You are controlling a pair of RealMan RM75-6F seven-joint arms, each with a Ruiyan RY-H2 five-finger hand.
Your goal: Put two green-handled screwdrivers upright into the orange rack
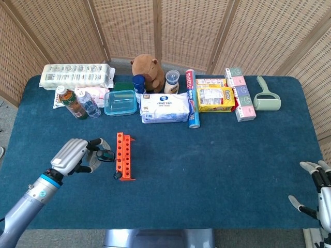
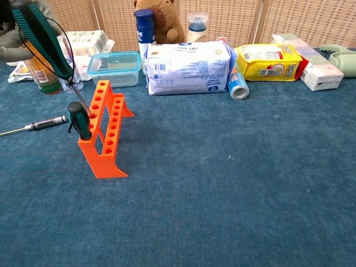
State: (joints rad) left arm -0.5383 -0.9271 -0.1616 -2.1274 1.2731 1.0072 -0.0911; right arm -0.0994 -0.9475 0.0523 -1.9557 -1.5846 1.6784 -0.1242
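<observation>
The orange rack (image 1: 124, 155) (image 2: 107, 133) stands left of centre on the blue table. One green-handled screwdriver (image 2: 78, 119) (image 1: 118, 175) stands upright in the rack's near end. My left hand (image 1: 74, 155) grips a second green-handled screwdriver (image 2: 42, 42) (image 1: 104, 155), tilted, with its tip down at the rack's left side near the middle holes. Whether the tip is inside a hole is not clear. My right hand (image 1: 318, 192) is held above the table's near right corner with its fingers apart, holding nothing.
A dark-handled screwdriver (image 2: 34, 127) lies flat on the cloth left of the rack. Behind the rack stand a clear lidded box (image 2: 114, 67), bottles (image 1: 77, 103), a wipes pack (image 1: 165, 108) and a plush toy (image 1: 147, 72). Boxes and a lint roller (image 1: 266, 97) sit at the back right.
</observation>
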